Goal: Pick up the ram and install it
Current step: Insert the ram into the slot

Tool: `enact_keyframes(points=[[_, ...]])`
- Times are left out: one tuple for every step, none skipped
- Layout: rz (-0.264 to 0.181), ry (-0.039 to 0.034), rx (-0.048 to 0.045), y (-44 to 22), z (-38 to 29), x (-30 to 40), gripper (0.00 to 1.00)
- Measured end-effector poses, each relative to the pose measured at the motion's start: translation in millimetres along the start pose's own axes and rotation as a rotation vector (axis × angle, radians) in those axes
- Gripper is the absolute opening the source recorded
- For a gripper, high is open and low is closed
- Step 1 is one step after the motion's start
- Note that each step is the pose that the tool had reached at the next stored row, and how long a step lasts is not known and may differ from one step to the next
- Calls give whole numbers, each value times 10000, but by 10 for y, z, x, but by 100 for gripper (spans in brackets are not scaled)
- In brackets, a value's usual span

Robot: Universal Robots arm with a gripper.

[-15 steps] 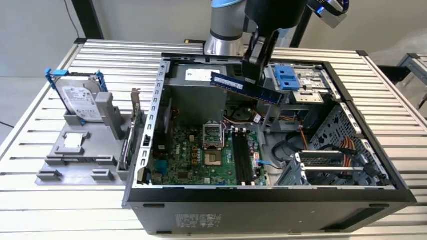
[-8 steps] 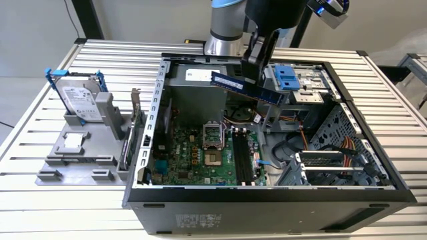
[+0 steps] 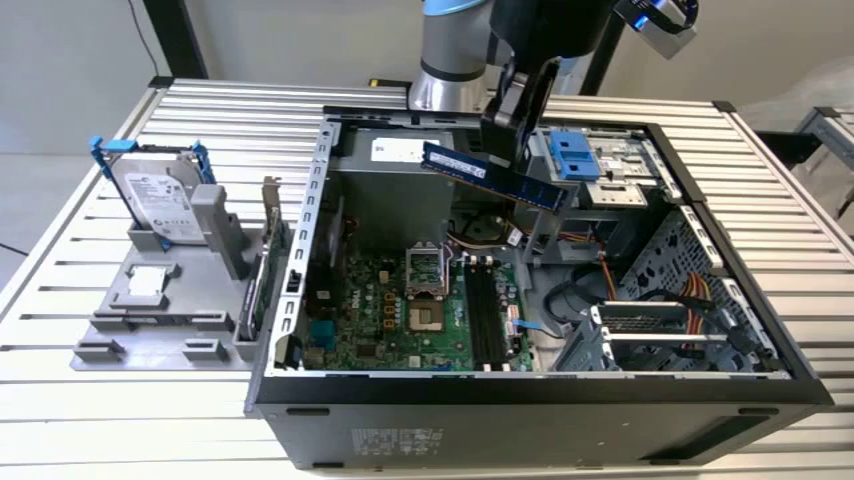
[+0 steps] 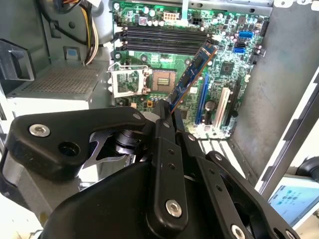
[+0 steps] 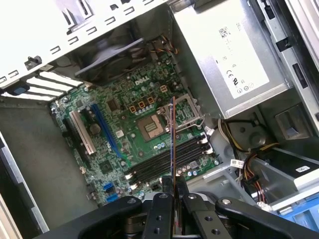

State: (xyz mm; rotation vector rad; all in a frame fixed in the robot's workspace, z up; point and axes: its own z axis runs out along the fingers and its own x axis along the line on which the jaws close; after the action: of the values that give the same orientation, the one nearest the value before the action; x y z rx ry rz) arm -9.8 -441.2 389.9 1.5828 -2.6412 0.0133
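The claw (image 3: 506, 150) is closed on the ram (image 3: 491, 173), held tilted in the air over the open case (image 3: 318, 250), at roughly 1 o'clock from the CPU socket (image 3: 424, 270) of the motherboard (image 3: 380, 322) in the exterior view, well apart from the memory slots (image 3: 483, 322).

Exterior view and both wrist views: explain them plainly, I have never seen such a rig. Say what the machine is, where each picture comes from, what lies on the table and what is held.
The machine is a robot arm ending in a gripper, a two-fingered clamp. The exterior view comes from a camera off the arm; both wrist views come from cameras riding near the gripper. On the slatted table stand an open computer case with its green motherboard, and a grey holder carrying a hard drive. The gripper is shut on the ram, a thin blue memory strip, over the open case.
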Motion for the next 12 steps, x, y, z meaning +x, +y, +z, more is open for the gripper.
enact_keyframes(points=[[31, 0, -2, 0, 0, 0, 0], [65, 0, -3, 0, -1, 0, 0], [101, -2, -6, 0, 0, 0, 0], [137, -3, -8, 0, 0, 0, 0], [177, -3, -10, 0, 0, 0, 0], [216, -5, -13, 0, 0, 0, 0], [256, -6, -15, 0, 0, 0, 0], [299, -6, -17, 0, 0, 0, 0], [346, -8, -20, 0, 0, 0, 0], [388, -9, -22, 0, 0, 0, 0], [432, -10, -25, 0, 0, 0, 0], [477, -11, -27, 0, 0, 0, 0]])
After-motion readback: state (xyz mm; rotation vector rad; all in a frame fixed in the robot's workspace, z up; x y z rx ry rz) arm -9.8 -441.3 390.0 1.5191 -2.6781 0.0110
